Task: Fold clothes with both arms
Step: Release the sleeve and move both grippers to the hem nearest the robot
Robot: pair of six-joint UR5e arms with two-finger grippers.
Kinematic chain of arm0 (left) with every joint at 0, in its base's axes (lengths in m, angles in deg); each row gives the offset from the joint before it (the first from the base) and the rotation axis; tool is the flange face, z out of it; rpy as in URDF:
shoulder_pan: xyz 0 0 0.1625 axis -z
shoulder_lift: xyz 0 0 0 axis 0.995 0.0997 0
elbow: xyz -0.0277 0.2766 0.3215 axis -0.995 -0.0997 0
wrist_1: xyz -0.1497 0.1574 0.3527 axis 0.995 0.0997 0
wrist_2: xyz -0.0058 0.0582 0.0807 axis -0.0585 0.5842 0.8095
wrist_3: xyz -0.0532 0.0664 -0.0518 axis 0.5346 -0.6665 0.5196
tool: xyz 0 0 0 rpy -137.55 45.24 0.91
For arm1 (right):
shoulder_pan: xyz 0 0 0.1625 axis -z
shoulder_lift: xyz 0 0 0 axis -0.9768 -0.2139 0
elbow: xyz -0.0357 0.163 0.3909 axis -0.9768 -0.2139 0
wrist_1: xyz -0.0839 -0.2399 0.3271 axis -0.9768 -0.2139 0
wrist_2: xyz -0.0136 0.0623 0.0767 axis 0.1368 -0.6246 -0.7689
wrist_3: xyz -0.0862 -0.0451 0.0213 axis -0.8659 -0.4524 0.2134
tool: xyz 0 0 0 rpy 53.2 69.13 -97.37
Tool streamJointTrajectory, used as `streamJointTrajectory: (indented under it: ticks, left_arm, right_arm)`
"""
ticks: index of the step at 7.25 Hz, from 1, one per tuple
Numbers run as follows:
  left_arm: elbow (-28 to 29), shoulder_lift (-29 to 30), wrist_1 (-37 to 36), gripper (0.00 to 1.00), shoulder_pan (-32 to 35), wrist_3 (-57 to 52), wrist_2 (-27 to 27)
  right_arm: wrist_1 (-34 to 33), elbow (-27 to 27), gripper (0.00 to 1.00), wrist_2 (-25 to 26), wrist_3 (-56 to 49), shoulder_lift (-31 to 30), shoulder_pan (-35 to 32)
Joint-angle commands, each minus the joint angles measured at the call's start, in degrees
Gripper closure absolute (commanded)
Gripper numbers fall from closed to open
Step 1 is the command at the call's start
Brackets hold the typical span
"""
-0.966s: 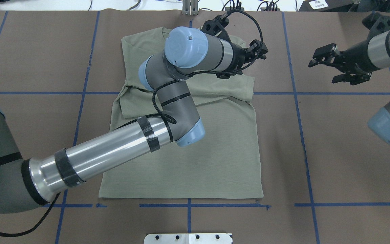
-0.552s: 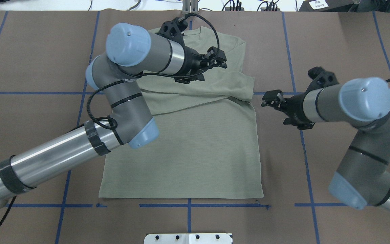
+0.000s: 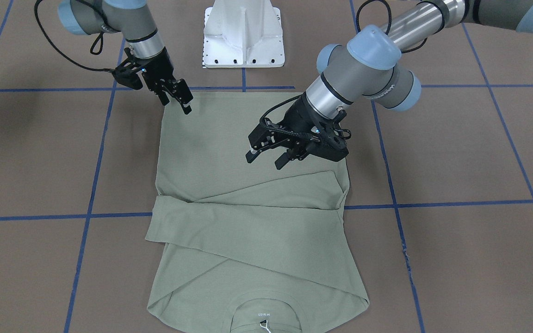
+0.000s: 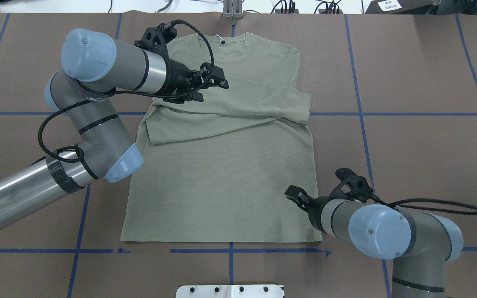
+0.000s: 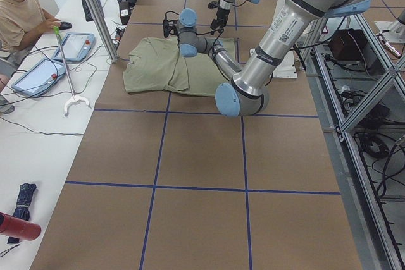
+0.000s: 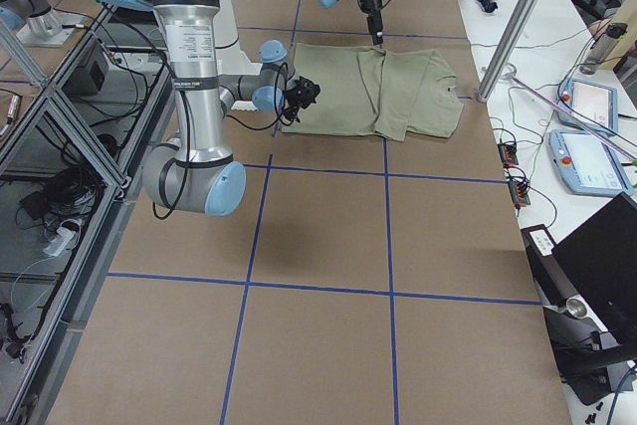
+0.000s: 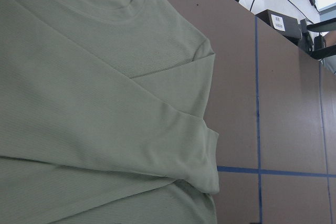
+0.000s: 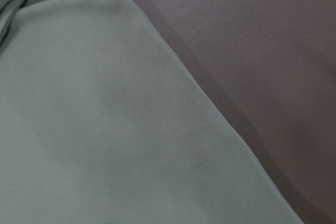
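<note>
Shirt (image 4: 222,174) flat beneath left gripper (image 4: 213,87)

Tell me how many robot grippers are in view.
2. The left gripper is open above the shirt near its folded sleeves; the right gripper is at the shirt's hem corner on the robot's right. None seems hidden.

Silver-and-grey arms (image 4: 97,124) carry light-blue caps (image 4: 87,54) and black cables (image 4: 429,201).
</note>
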Motion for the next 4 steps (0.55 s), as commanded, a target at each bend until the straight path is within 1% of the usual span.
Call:
streamJointTrajectory:
  ticks: [1, 2, 3, 4]
  left_arm:
    - [-0.4, -1.1, 0.1, 0.14, 0.1, 0.1, 0.0]
    - [-0.5, -1.1, 0.1, 0.14, 0.1, 0.1, 0.0]
    - [-0.9, -1.2, 0.1, 0.14, 0.1, 0.3, 0.1]
    - [-1.1, -1.2, 0.1, 0.13, 0.0, 0.5, 0.1]
  right_arm:
    - [-2.4, 0.6, 0.08, 2.7, 5.1, -1.3, 4.7]
    - [-2.4, 0.7, 0.09, 2.7, 5.2, -2.4, 4.7]
    - [-2.4, 0.6, 0.13, 2.7, 5.1, -2.6, 4.7]
    - [-2.5, 0.8, 0.14, 2.7, 5.1, -3.4, 4.7]
